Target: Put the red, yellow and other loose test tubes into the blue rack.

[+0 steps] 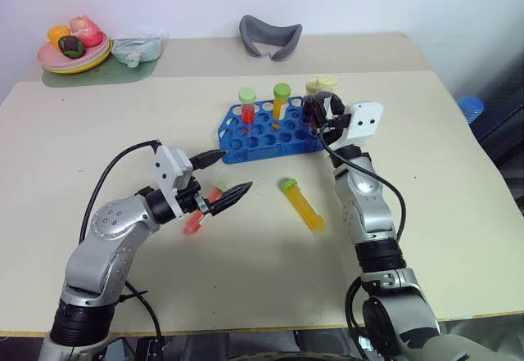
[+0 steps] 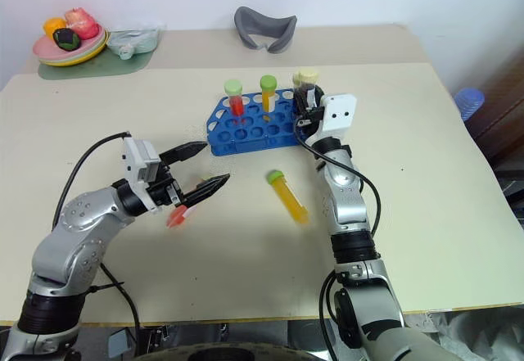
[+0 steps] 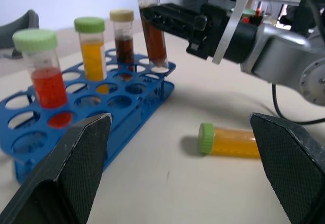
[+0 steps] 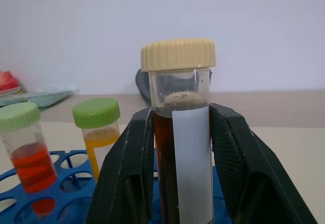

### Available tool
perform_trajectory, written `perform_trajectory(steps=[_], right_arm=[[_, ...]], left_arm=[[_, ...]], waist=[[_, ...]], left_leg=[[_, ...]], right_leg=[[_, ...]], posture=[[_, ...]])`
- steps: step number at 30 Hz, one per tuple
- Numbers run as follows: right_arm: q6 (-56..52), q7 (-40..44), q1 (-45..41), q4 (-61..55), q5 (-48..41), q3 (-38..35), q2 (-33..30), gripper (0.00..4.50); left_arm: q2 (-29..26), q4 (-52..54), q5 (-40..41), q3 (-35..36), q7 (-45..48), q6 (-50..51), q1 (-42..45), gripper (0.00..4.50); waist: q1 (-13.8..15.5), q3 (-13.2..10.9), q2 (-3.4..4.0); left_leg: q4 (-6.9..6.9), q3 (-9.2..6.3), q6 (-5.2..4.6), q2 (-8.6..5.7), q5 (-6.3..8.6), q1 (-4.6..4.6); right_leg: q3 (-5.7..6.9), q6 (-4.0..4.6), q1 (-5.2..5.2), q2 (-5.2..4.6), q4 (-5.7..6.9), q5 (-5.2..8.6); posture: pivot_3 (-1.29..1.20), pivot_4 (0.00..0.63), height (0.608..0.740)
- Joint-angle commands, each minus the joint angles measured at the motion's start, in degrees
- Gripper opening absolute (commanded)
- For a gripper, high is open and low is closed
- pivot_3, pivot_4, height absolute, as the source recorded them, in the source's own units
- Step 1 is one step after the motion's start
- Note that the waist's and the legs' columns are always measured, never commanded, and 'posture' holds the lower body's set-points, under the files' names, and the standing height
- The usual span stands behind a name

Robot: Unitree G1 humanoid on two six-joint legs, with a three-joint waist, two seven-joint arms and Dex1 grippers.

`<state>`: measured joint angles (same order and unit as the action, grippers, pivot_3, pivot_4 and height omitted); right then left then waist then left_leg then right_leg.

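Note:
The blue rack (image 1: 260,138) stands mid-table with a red tube (image 1: 247,107), a yellow tube (image 1: 282,103) and a brown tube (image 3: 123,41) upright in it. My right gripper (image 4: 177,117) is shut on a dark brown tube with a pale yellow cap (image 3: 152,33), held upright with its lower end at a hole in the rack's right end. A yellow tube with a green cap (image 1: 301,204) lies on the table in front of the rack. My left gripper (image 1: 236,171) hovers open above a red tube (image 1: 193,224) that lies on the table, partly hidden under it.
A plate of toy fruit (image 1: 74,56) on a green mat sits at the back left, with a pale dish (image 1: 135,48) beside it. A grey curved object (image 1: 270,38) lies at the back centre. Bare table spreads in front of and to the right of the rack.

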<state>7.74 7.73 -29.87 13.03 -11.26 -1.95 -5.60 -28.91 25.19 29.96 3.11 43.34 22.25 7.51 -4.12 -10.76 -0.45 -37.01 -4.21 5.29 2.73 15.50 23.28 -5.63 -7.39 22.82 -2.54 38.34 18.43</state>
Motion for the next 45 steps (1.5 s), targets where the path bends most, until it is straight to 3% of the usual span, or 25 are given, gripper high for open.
perform_trajectory(steps=[1, 22, 25, 29, 34, 37, 43, 45], right_arm=[[2.5, 0.2, -0.7, -0.5, 0.8, -0.9, 0.4, 1.52], [4.7, 2.3, -2.8, 5.1, 0.7, -2.1, 2.7, 1.52], [4.7, 2.3, -2.5, 5.0, 0.6, -2.4, 2.6, 2.44], [4.7, 2.1, -2.3, 3.8, 0.6, -2.8, 2.6, 4.44], [3.0, 2.6, -1.0, -3.5, 1.1, -2.6, 0.7, 4.44], [-3.2, 3.9, 1.1, -13.9, -0.6, -3.4, -3.0, 4.44], [-41.0, 14.0, 6.2, -39.7, -15.7, -2.8, -22.6, 4.44], [-54.5, 14.8, 6.8, -46.0, -26.1, -4.6, -28.0, 4.44]], left_arm=[[-0.5, 2.2, 1.1, 0.6, -0.1, 0.3, 0.3, 4.50], [-1.0, 3.9, 2.0, 0.7, -1.2, 2.5, 0.6, 4.50], [-1.1, 4.2, 2.2, 0.7, -1.5, 2.8, 0.5, 4.50], [-1.2, 4.4, 2.4, 0.6, -1.8, 3.1, 0.8, 4.50], [-1.3, 4.5, 2.3, 0.6, -2.4, 3.3, 1.1, 4.50], [-2.6, 3.9, 2.1, 2.6, -2.5, 3.2, 0.7, 4.50], [-9.8, -0.8, 1.6, 9.0, 2.0, 1.6, -2.5, 4.50], [-11.6, -2.9, 0.9, 9.6, 3.9, 0.4, -2.8, 4.50]], waist=[[0.0, 0.0, 0.00], [-0.1, 0.0, 0.00], [-0.1, 0.0, 0.00], [0.0, 0.0, 0.00], [0.0, 0.0, 0.01], [0.1, 0.0, 0.01], [0.1, 0.0, 0.07], [0.1, 0.0, 0.06]], left_leg=[[0.00, 0.00, 0.00, 0.00, 0.00, 0.00], [0.00, 0.00, 0.01, 0.00, -0.01, -0.03], [0.00, 0.00, 0.02, 0.00, -0.01, -0.03], [0.00, 0.00, 0.02, 0.00, -0.01, -0.03], [0.00, 0.00, 0.02, 0.00, -0.01, -0.03], [0.00, 0.00, 0.02, 0.00, -0.01, -0.01], [0.03, -0.03, 0.00, -0.01, 0.00, -0.03], [0.01, -0.06, -0.01, 0.00, 0.01, -0.04]], right_leg=[[0.00, 0.00, 0.00, 0.00, 0.00, 0.00], [-0.01, 0.00, -0.01, 0.00, 0.02, 0.00], [-0.01, 0.00, -0.01, 0.00, 0.02, 0.00], [-0.01, 0.00, -0.01, 0.00, 0.02, 0.00], [-0.01, 0.00, -0.01, 0.00, 0.03, 0.00], [-0.01, 0.00, -0.01, -0.01, 0.02, 0.00], [0.00, 0.01, -0.02, 0.00, 0.00, 0.00], [0.00, 0.02, -0.05, 0.02, 0.01, 0.01]], posture=[[0.00, 0.150, 0.740], [0.00, 0.150, 0.740], [0.00, 0.150, 0.740], [0.00, 0.150, 0.740], [0.00, 0.150, 0.740], [0.00, 0.150, 0.740], [0.00, 0.150, 0.740], [0.00, 0.150, 0.740]])
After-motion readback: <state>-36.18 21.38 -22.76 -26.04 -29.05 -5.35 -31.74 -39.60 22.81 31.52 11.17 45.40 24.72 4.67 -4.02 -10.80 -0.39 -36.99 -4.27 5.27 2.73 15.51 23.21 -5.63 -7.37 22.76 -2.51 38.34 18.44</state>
